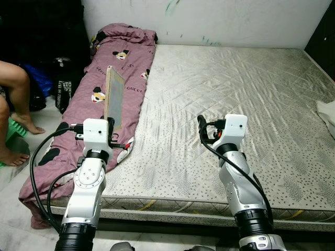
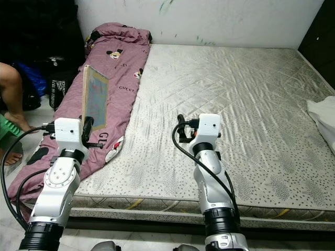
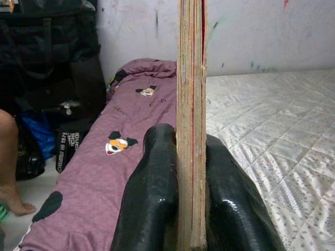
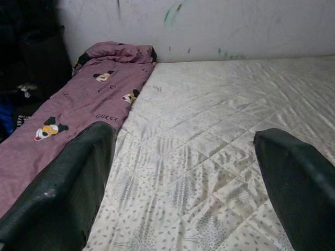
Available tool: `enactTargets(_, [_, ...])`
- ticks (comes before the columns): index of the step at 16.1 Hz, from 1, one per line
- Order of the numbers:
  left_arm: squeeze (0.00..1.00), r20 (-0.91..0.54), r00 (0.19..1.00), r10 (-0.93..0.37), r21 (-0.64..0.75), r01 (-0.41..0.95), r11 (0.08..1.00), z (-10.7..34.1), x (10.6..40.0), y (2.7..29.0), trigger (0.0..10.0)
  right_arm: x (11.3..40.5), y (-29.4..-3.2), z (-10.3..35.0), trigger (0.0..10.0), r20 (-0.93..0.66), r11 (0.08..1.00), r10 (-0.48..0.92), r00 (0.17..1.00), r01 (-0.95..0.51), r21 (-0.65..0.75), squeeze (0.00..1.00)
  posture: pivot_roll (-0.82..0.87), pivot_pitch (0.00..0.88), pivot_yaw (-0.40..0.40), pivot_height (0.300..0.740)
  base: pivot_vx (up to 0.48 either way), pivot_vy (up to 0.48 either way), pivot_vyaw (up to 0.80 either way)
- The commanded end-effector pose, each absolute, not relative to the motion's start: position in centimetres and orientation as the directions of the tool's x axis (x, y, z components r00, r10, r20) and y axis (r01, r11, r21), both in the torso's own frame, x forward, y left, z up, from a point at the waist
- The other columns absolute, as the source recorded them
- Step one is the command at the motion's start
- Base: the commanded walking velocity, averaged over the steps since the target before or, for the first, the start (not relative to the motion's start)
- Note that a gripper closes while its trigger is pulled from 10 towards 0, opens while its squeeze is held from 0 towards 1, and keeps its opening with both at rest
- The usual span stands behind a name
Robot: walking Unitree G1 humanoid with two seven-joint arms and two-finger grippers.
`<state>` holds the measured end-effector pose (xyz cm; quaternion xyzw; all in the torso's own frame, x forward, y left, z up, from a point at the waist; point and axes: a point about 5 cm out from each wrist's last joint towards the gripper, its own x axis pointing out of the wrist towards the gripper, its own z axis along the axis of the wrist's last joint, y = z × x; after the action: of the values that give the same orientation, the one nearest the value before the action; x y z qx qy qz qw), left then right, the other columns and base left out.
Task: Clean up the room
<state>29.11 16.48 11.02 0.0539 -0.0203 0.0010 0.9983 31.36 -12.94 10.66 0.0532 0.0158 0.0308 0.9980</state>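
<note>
Left wrist view has the left gripper (image 3: 191, 172) clamped on a thin framed panel (image 3: 191, 104), held upright on edge, presumably to carry it off the mattress (image 1: 235, 104). At left of frame it hangs over the purple blanket (image 1: 104, 94). The right gripper (image 4: 183, 183) hovers spread wide, empty.

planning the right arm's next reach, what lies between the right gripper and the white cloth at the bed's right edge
Bare quilted mattress separates the right gripper from the white cloth; nothing rests on that stretch, as both eye views show.
</note>
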Motion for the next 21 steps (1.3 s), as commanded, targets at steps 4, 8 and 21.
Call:
enactTargets(4, [0.00,0.099,0.995,-0.013,0.105,0.002,0.995,12.28,29.35,16.15,10.0,31.45,-12.92,10.97,10.0,-0.016,0.993,0.076,0.997,-0.075,0.090,0.00,0.02,0.000,-0.006,0.740,0.000,0.000,0.00])
enactTargets(8, [0.00,0.099,0.995,-0.013,0.108,0.003,0.994,12.29,29.36,16.11,10.0,31.47,-12.88,10.99,10.0,-0.014,0.993,0.083,0.996,-0.082,0.080,0.00,0.02,0.000,-0.007,0.740,0.000,0.000,0.00])
enactTargets(21, [0.00,0.100,0.995,-0.013,0.093,0.004,0.996,12.34,29.49,15.88,10.0,31.65,-12.97,11.03,10.0,-0.015,0.995,0.084,0.996,-0.083,0.059,0.00,0.02,0.000,-0.014,0.740,0.000,-0.337,0.35])
